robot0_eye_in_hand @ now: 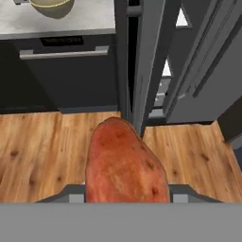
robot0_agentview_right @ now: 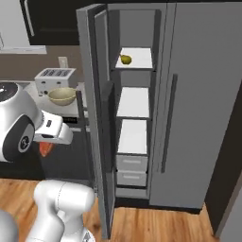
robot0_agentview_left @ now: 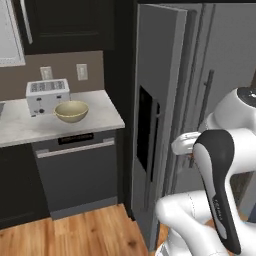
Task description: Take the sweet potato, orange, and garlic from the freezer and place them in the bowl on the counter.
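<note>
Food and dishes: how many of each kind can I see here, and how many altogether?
Sweet potato, in the gripper: 1
Orange, on the top freezer shelf: 1
Bowl, on the counter beside the toaster: 1
Total: 3

Base views flank freezer (robot0_agentview_right: pixel 134 108), share bowl (robot0_agentview_left: pixel 71 111), hand view floorward

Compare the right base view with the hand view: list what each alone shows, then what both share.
Right base view alone: the orange on the freezer's top white shelf, and the toaster behind the bowl.
Hand view alone: the gripper closed on the sweet potato, seen close up, its whole mottled skin above the wood floor.
Both: the sweet potato, the bowl on the counter, and the open freezer door.
</note>
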Robot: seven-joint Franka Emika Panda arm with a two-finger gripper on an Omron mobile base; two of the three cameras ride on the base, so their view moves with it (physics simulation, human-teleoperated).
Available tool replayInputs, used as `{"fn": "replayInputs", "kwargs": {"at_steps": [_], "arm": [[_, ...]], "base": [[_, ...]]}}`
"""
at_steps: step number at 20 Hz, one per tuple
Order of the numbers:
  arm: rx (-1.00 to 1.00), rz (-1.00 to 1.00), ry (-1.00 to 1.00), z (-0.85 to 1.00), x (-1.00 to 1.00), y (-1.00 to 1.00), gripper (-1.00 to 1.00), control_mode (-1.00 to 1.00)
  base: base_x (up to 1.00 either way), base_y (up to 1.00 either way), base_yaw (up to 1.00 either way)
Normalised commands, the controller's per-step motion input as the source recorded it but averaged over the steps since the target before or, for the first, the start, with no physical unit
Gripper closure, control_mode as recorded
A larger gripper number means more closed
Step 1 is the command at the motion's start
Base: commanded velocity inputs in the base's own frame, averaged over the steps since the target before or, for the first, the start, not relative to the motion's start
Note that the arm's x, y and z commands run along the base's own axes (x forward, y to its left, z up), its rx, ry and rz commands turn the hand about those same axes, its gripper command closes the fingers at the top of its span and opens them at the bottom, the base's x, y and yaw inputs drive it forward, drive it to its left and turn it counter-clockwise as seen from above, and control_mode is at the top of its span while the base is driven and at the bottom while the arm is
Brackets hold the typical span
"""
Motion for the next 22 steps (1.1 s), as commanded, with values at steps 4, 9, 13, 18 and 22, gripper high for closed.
{"fn": "replayInputs", "kwargs": {"at_steps": [4,9,13,18,22], "arm": [[0.00,0.00,0.00,0.00,0.00,0.00,1.00,1.00],[0.00,0.00,0.00,0.00,0.00,0.00,1.00,1.00],[0.00,0.00,0.00,0.00,0.00,0.00,1.00,1.00],[0.00,0.00,0.00,0.00,0.00,0.00,1.00,1.00],[0.00,0.00,0.00,0.00,0.00,0.00,1.00,1.00]], "base": [[-0.14,1.00,0.00],[-0.03,1.00,0.00],[0.00,0.98,0.00],[0.10,0.67,0.00],[0.40,0.11,0.00]]}}
